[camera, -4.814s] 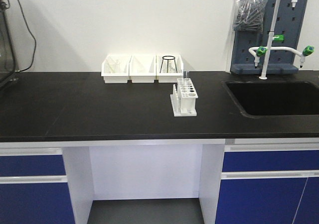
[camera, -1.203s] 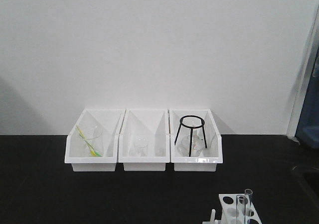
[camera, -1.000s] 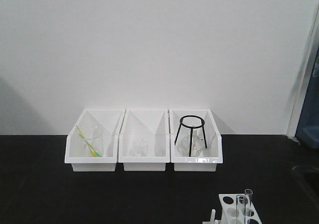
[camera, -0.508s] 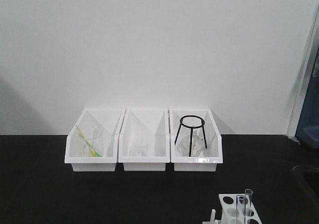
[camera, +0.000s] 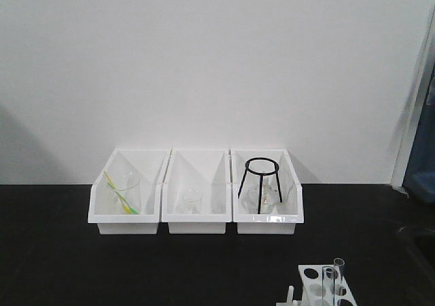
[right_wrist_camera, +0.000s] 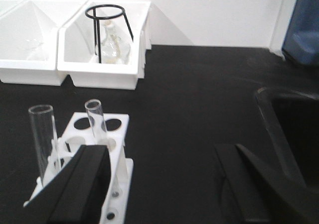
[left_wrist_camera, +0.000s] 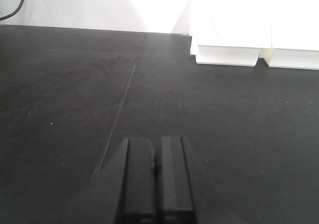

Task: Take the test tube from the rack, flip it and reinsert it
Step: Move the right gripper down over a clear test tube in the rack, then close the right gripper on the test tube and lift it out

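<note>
Black countertop (camera: 204, 265), matte, set against a white wall; a seam runs across it in the left wrist view.
Dark sink (right_wrist_camera: 291, 119), sunk into the counter at the right edge of the right wrist view.
White bins, three in a row, touching, at the wall: left bin (camera: 128, 226), middle bin (camera: 197, 226), right bin (camera: 266, 226).
Right gripper (right_wrist_camera: 164, 184): dark fingers spread wide, nothing between them, its left finger in front of the rack's near side.
Left gripper (left_wrist_camera: 155, 184): fingers pressed together, empty, above bare counter well apart from the bins.
Rack (right_wrist_camera: 119, 137), white plastic, round holes in its top plate, standing on the counter in front of the right bin.
Black wire tripod (camera: 259, 190), upright in the right bin, over a clear flask (right_wrist_camera: 110, 45).
Beaker (camera: 126, 190) in the left bin, holding a yellow-green strip; small beaker (camera: 192, 200) in the middle bin.
Test tube (right_wrist_camera: 95, 122), clear glass, mouth up, upright in a rack hole; second tube (right_wrist_camera: 42, 134) likewise, to its left.
</note>
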`<state>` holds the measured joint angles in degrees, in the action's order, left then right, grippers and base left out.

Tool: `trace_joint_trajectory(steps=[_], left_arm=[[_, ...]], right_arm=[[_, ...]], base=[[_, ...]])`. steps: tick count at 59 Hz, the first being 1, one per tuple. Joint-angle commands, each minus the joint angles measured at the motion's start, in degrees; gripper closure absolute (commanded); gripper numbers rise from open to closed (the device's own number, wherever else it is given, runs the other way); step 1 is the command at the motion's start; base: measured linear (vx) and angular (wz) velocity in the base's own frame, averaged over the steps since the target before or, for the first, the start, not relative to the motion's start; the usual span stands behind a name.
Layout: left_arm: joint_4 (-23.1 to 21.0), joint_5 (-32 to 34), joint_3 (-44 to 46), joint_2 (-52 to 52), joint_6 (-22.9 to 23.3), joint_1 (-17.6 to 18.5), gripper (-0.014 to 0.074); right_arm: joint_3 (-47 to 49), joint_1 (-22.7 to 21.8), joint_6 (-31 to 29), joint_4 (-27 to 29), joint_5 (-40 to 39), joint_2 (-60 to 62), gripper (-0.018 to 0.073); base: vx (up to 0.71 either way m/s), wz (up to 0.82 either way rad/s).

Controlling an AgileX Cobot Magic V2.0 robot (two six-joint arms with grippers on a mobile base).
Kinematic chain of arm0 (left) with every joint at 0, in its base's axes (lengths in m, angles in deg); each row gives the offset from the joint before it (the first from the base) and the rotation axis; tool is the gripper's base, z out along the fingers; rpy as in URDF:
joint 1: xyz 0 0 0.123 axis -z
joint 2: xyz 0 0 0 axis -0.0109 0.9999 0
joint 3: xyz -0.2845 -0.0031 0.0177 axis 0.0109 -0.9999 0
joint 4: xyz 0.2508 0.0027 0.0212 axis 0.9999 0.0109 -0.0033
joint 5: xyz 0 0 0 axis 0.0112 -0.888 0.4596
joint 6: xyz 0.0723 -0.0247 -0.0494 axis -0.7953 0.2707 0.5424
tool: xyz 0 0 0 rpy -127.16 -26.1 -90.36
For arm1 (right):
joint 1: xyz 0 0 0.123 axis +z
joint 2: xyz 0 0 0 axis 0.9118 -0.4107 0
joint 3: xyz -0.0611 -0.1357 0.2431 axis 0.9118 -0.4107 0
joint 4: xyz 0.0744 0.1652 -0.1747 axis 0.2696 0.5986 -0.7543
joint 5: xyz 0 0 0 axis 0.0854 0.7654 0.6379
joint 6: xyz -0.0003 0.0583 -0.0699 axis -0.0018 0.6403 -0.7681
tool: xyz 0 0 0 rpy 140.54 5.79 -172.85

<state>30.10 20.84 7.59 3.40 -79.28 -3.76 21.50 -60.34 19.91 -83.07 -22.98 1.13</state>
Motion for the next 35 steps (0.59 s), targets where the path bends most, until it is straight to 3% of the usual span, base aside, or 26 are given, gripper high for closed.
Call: trace_joint_trajectory(steps=[1,17,35], left_arm=[[-0.2,5.0,0.0,-0.7,0.0,0.4,0.0603],[-0.2,5.0,0.0,-0.7,0.0,0.4,0.0603],[-0.2,5.0,0.0,-0.7,0.0,0.4,0.0603]], right_arm=[[1.9,2.7,0.0,-2.9,-11.6,-3.4,0.0046],[1.9,10.1,-0.1,-3.3,-20.6,-15.0,0.0046],[1.9,10.7,0.9,-3.3,-31.9,-26.7,0.0048]], base=[[0.00,0.00],[0.00,0.00],[0.00,0.00]])
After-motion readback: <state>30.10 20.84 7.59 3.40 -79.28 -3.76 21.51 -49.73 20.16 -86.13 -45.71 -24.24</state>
